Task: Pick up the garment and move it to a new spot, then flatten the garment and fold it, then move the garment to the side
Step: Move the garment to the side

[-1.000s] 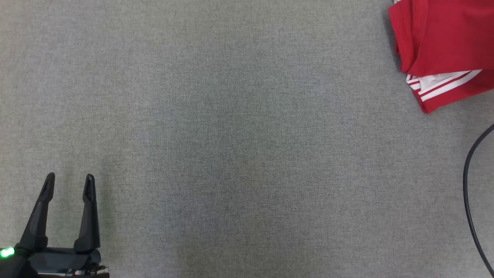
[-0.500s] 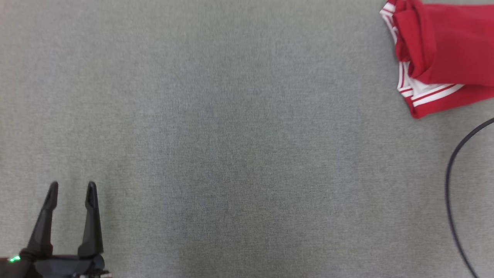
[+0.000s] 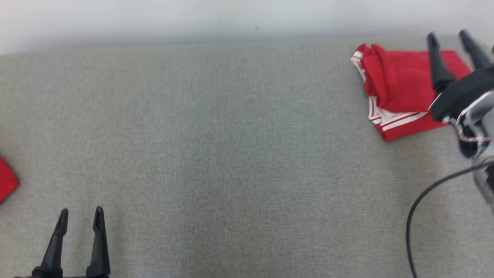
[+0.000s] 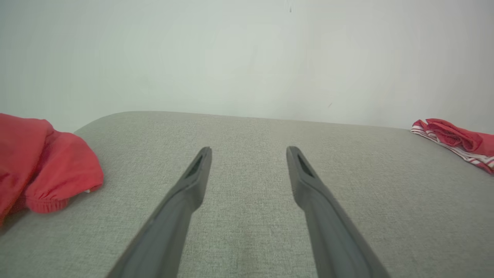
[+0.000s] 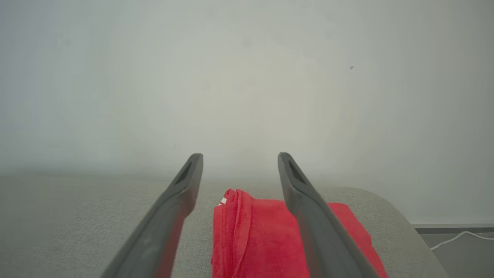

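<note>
The garment [image 3: 397, 90], red with white stripes, lies folded at the far right of the grey surface [image 3: 231, 154]; it shows in the left wrist view at the right edge [image 4: 459, 141] and in the right wrist view below the fingers [image 5: 254, 239]. My right gripper [image 3: 449, 38] hovers open above the garment's right part, nothing between its fingers [image 5: 185, 181]. At the lower left my left gripper [image 3: 81, 214] is open and holds nothing, its fingers [image 4: 193, 181] over bare surface.
Another red piece of cloth [image 3: 5, 181] lies at the left edge, seen bunched in the left wrist view [image 4: 42, 170]. A dark cable [image 3: 420, 200] curves at the lower right. A pale wall [image 3: 231, 15] runs behind the surface's far edge.
The camera has tilted up, so the wall, the right gripper and the left red cloth have come into view. The left gripper stays open at the lower left.
</note>
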Motion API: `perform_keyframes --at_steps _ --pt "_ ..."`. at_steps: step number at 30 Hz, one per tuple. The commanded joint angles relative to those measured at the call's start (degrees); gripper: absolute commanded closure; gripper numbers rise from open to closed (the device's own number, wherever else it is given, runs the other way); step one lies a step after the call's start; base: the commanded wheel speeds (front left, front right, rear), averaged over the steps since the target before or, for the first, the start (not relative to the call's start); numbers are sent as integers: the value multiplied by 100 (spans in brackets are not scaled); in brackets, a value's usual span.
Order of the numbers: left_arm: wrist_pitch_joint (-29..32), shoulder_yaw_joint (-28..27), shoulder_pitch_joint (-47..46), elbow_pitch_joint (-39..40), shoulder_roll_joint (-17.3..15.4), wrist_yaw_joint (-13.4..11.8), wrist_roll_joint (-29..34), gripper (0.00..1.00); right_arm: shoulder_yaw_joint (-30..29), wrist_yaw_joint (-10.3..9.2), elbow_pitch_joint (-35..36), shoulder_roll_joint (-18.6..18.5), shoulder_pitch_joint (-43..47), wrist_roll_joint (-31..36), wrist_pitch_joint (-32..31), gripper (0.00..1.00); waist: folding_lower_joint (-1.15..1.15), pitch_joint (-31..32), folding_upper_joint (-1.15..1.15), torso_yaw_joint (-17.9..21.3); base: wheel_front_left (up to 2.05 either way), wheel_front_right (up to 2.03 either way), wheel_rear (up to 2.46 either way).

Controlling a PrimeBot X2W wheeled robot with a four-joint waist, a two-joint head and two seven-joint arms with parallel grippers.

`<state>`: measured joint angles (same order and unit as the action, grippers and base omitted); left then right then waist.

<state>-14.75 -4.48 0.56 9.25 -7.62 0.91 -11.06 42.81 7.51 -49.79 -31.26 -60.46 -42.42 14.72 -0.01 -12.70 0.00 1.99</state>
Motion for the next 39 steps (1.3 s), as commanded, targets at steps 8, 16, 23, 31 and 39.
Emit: perform_keyframes --at_steps 8,16,23,31,39 --pt "-38 10 206 -103 62 -47 -28 0 -975 -4 735 418 1310 335 47 0 1 669 0 221 0 0 0" --pt "-34 152 392 -321 98 -46 4 0 -2063 -4 1925 931 2789 1255 49 0 1 1022 0 240 0 0 0" --pt "27 328 449 -418 128 -72 65 0 -2763 -4 2831 1374 3946 1949 23 0 1 1239 0 107 0 0 0" --pt "31 389 540 -453 141 -135 64 0 -3083 -4 3808 1958 5050 2792 -164 0 1 1390 0 -52 0 0 0" --pt "82 457 650 -495 76 -224 199 0 -3343 -4 4511 2401 5781 3411 -544 0 1 1572 0 -148 0 0 0"
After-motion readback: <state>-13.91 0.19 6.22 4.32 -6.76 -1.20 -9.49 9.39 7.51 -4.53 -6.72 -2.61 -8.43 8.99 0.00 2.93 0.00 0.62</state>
